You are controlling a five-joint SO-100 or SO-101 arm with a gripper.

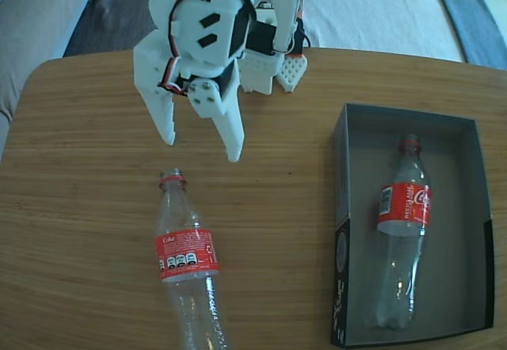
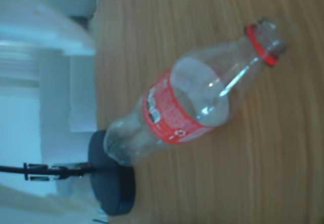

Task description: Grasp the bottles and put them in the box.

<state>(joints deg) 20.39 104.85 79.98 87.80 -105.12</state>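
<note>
Two clear Coca-Cola bottles with red labels show in the fixed view. One bottle (image 1: 186,263) lies on the wooden table with its neck pointing away from the front edge. The other bottle (image 1: 402,231) lies inside the dark box (image 1: 341,207) at the right, neck toward the back. My white gripper (image 1: 201,149) hangs open just above and behind the neck of the table bottle, touching nothing. The wrist view looks down on this same bottle (image 2: 197,102), which lies at a slant with its open neck at the upper right.
A black round stand base (image 2: 112,178) with a thin rod sits by the bottle's bottom end in the wrist view. The table (image 1: 95,207) has a rounded back-left corner. Grey and blue fabric lies beyond the far edge.
</note>
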